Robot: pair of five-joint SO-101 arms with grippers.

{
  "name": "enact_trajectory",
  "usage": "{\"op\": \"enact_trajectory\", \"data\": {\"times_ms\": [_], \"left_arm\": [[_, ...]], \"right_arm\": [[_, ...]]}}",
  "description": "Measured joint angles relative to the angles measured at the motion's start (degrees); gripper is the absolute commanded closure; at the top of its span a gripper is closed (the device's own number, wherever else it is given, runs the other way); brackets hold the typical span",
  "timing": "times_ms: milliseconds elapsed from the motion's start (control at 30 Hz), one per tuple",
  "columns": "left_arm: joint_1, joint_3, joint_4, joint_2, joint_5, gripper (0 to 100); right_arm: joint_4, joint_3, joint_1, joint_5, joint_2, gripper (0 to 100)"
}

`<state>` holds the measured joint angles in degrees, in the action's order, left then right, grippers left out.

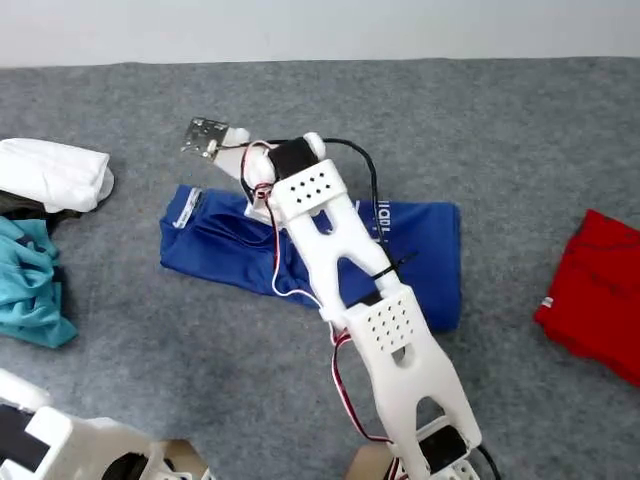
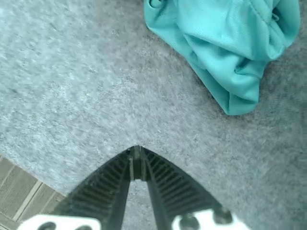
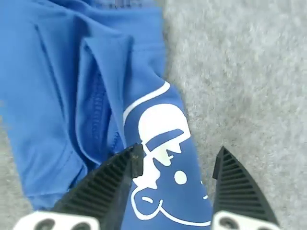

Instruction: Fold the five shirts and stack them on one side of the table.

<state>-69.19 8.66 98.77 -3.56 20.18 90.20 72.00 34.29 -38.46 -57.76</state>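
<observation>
Fingers of my right claw [image 3: 180,152] apart over the printed edge of the blue shirt [image 3: 57,72], which lies mid-way across the tabletop [image 1: 500,120], left claw [image 2: 137,152] pressed together, teal shirt [image 2: 230,43] crumpled near it, white shirt [image 1: 55,170] and red shirt [image 1: 600,290] at opposite sides.

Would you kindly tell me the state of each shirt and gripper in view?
blue shirt, laid out, partly folded over.
teal shirt, crumpled.
white shirt, bundled up.
red shirt, lying flat.
left gripper, shut, empty.
right gripper, open above blue shirt.
</observation>
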Motion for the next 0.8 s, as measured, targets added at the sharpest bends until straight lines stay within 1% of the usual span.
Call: {"op": "enact_trajectory", "data": {"times_ms": [100,167,300,400,567,633,800], "left_arm": [[0.00,-2.20,-0.88,0.00,0.00,100],[0.00,-2.29,-1.32,0.09,0.00,100],[0.00,-2.55,-2.20,0.35,0.00,100],[0.00,-2.55,-2.20,0.35,0.00,100],[0.18,-2.55,-2.20,0.35,0.00,100],[0.18,-2.55,-2.20,0.35,0.00,100],[0.18,-2.55,-2.20,0.35,0.00,100]], "right_arm": [[2.90,3.34,2.73,0.00,0.00,76.9],[5.01,5.71,5.10,0.00,0.00,82.8],[7.38,7.91,9.93,0.00,0.00,98.3],[7.21,8.00,12.57,0.00,-1.32,97.7],[3.08,8.18,12.57,0.00,-8.62,98.3],[0.35,8.18,11.43,0.00,-10.99,98.2],[-6.24,8.18,5.54,0.00,-12.40,98.1]]}}
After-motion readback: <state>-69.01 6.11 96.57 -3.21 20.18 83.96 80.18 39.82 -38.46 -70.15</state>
